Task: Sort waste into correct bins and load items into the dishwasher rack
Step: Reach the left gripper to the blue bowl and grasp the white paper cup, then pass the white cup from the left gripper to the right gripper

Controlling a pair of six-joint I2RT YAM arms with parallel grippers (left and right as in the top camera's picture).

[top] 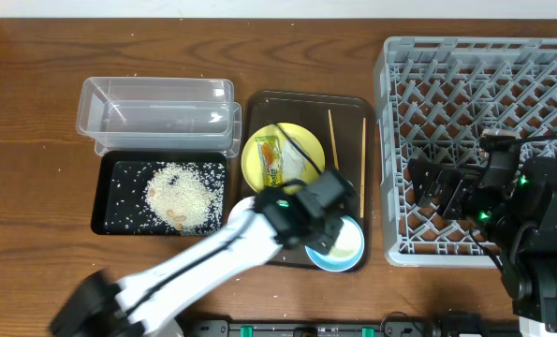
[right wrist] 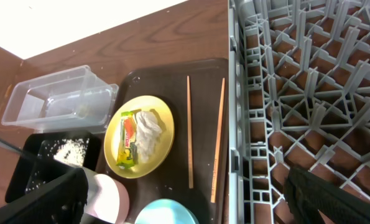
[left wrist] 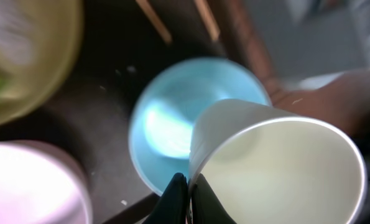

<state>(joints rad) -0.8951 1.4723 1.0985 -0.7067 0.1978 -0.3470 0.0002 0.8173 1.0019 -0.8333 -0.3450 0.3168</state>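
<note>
At the left of the tabletop (top: 35,112), the clear tub (top: 156,114) touches the black tray (top: 109,201), which holds rice grains (top: 180,192). On the brown serving tray (top: 348,117), the yellow plate (top: 306,140) carries the snack wrapper (top: 271,161) and the tissue (top: 300,167). The left end effector (left wrist: 186,186) pinches the white cup (left wrist: 278,168) by its rim above the light blue bowl (left wrist: 166,124). Two chopsticks (top: 362,159) lie alongside. The right end effector (top: 435,190), spread wide, hovers over the dishwasher rack (top: 465,84)
</note>
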